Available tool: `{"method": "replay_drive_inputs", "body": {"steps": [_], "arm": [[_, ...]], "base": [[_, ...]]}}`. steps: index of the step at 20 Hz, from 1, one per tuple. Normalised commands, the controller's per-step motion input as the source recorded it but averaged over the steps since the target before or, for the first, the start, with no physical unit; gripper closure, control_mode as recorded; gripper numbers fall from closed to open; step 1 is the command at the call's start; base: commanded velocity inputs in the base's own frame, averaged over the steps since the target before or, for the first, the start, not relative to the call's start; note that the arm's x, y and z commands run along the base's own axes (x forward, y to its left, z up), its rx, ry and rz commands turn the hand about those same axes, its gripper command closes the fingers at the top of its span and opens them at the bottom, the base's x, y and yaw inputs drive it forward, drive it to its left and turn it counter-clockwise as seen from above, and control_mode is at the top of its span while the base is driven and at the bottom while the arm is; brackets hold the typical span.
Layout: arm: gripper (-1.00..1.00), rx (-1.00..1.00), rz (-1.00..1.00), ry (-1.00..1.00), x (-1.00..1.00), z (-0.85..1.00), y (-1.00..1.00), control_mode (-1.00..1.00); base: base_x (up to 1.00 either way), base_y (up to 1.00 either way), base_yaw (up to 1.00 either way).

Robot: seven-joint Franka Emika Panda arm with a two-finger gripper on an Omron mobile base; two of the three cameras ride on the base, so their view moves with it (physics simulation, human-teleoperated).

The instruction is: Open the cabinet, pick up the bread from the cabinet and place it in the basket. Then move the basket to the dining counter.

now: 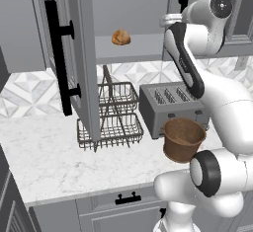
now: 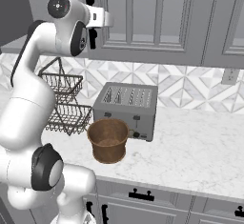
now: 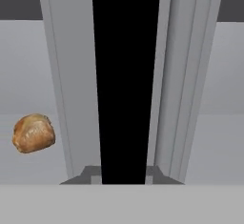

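The grey cabinet's left door [image 1: 81,53] stands swung open, its long black bar handle [image 1: 59,58] facing me. On the shelf inside lies the bread [image 1: 120,37], a small golden-brown roll [image 3: 33,132]. My gripper [image 1: 184,4] is raised to the neighbouring closed door [image 2: 138,18] and is shut on that door's black bar handle [image 3: 125,75], which runs straight up the middle of the hand view. The brown woven basket [image 1: 183,138] stands upright on the counter in front of the toaster [image 2: 108,139]. The dining counter is out of view.
A grey toaster [image 1: 170,107] stands against the tiled wall, and a two-tier black wire rack [image 1: 111,117] sits below the open door. The marble counter [image 2: 200,151] has free room to the right. Drawers with short black pulls [image 1: 127,198] run beneath it.
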Motion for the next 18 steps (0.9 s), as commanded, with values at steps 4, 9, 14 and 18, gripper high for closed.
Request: {"method": "replay_drive_inputs", "body": {"steps": [4,9,14,18], "arm": [[1.0,0.0,0.0,0.0,-0.25,0.0,-0.05,-1.0],[1.0,0.0,0.01,-0.15,-1.0,0.0,-0.53,-1.0],[1.0,0.02,0.03,-0.16,-1.0,0.0,-0.74,-1.0],[1.0,0.06,0.02,-0.02,-1.0,0.08,-0.76,-1.0]], "base": [[0.0,0.0,0.0],[0.0,0.0,0.0],[0.0,0.0,0.0],[0.0,0.0,0.0]]}}
